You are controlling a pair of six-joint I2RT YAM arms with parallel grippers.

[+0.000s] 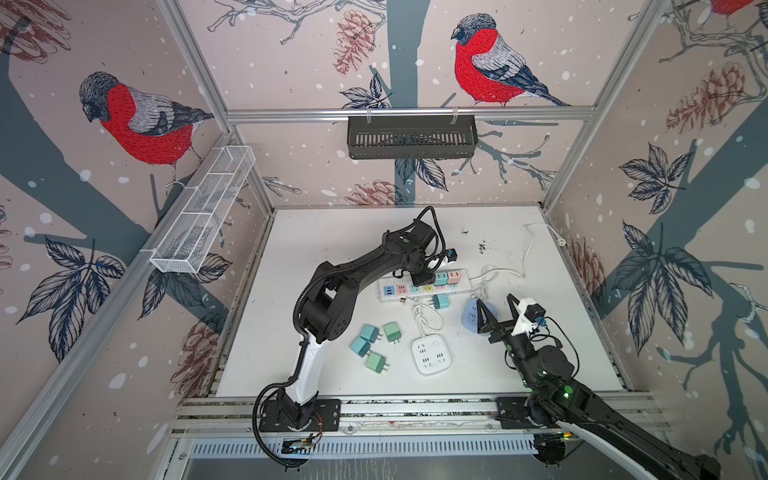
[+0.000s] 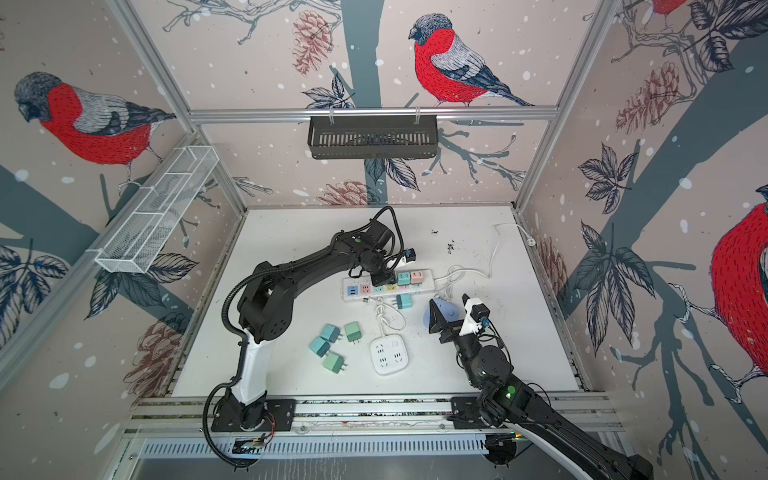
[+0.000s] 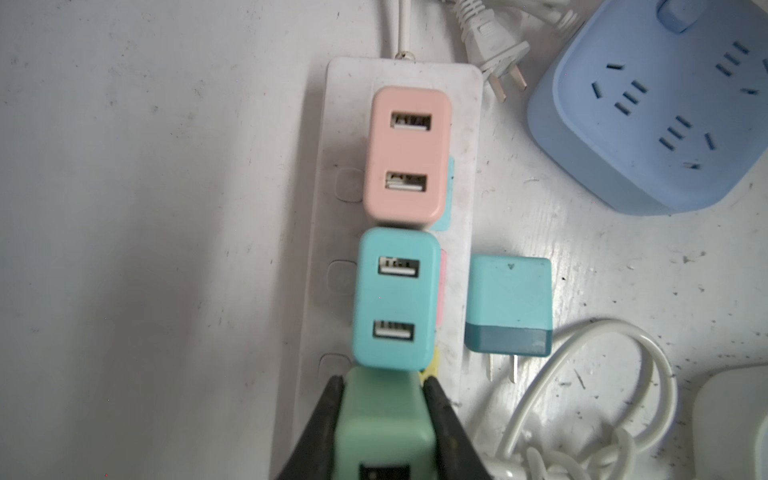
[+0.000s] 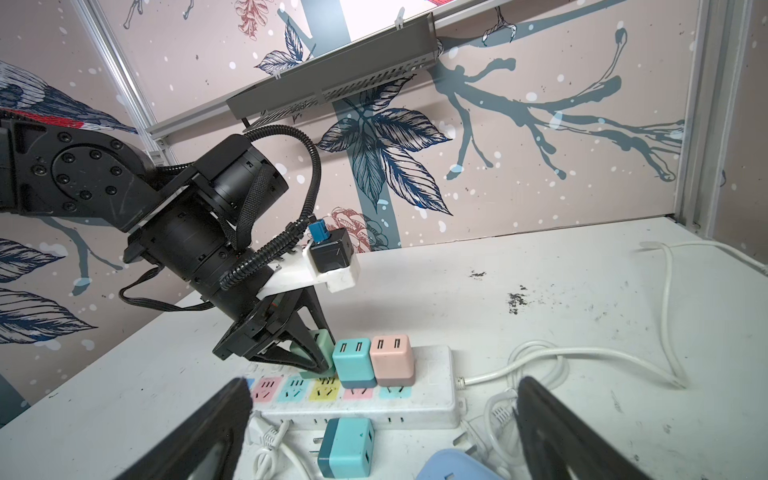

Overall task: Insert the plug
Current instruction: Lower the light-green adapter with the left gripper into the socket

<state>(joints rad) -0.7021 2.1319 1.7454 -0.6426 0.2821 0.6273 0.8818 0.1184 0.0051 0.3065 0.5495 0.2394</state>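
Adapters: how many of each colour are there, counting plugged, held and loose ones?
pink adapters: 1
teal adapters: 4
green adapters: 3, one in the left gripper
Total: 8

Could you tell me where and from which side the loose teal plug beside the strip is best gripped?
Grip the teal plug by its pale body, clear of the dark prong end, coming straight down from above. It lies flat on a broad face, prongs level and parallel to the strip. The gap to the strip looks narrow; one jaw must probably slip in there.
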